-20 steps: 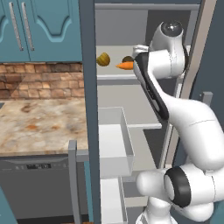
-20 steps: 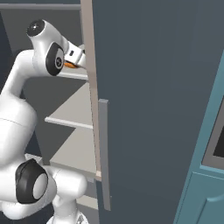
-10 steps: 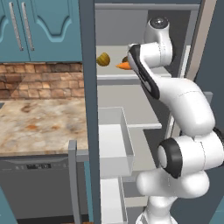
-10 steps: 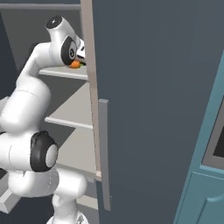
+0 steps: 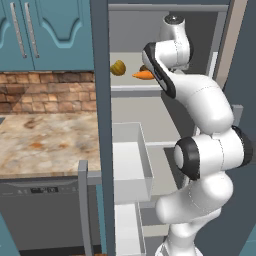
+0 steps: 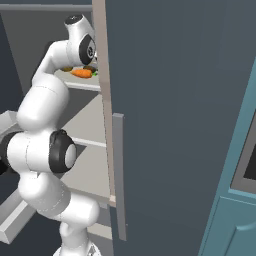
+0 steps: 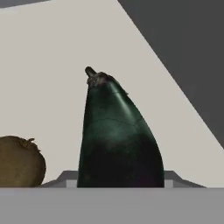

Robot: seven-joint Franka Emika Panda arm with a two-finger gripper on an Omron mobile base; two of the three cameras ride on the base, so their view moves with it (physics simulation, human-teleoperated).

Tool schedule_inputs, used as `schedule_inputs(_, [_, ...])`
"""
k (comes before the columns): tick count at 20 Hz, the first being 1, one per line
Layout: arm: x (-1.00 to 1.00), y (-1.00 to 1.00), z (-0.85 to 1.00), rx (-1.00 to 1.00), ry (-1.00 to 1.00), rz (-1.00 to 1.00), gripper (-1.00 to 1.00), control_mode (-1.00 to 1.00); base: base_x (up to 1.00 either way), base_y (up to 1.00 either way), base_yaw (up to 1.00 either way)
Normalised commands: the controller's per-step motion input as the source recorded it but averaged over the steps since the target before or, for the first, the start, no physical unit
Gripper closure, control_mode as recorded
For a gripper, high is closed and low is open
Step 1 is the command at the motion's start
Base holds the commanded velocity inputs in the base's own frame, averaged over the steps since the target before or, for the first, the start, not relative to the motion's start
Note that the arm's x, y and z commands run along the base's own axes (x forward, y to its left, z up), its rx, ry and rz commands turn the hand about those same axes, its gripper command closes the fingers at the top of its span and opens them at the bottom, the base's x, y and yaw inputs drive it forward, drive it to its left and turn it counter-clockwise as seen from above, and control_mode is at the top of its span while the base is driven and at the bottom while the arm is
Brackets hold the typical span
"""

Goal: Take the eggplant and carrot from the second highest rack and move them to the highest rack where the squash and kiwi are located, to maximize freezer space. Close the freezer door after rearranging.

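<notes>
In the hand view my gripper (image 7: 119,181) is shut on the eggplant (image 7: 116,135), a dark glossy body with its stem pointing away from the hand over a pale shelf. The brown kiwi (image 7: 19,162) lies close to its left. In the left base view my arm reaches into the freezer (image 5: 165,45) at its highest rack (image 5: 125,87); the hand itself is hidden behind the wrist. The orange carrot (image 5: 142,75) lies on that rack beside the arm, with the yellow-tan squash (image 5: 118,67) further left. The carrot (image 6: 81,73) also lies there in the right base view. The freezer door (image 6: 175,100) stands open.
A white drawer (image 5: 131,165) is pulled out below the racks, left of my arm. A stone counter (image 5: 45,145) and teal cupboards (image 5: 45,32) lie left of the freezer. The door's grey bar handle (image 6: 118,175) hangs close to my arm's right side.
My arm has folded upward and pushed the hand deeper onto the top rack. The carrot and squash have stayed in place. The grip is unchanged.
</notes>
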Motion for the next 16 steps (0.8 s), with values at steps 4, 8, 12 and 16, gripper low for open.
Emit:
schedule_inputs(4, [0.29, -0.04, -0.31, 0.00, 0.08, 0.00, 1.00, -1.00, 0.00, 0.00, 0.00])
schedule_inputs(8, [0.25, -0.14, -0.30, 0.00, 0.00, 0.00, -1.00, -1.00, 0.00, 0.00, 0.00])
schedule_inputs(12, [0.04, -0.07, -0.11, 0.00, -0.02, 0.00, -1.00, -1.00, 0.00, 0.00, 0.00])
schedule_inputs(16, [-0.28, 0.00, 0.00, 0.00, -0.07, 0.00, -1.00, -1.00, 0.00, 0.00, 0.00])
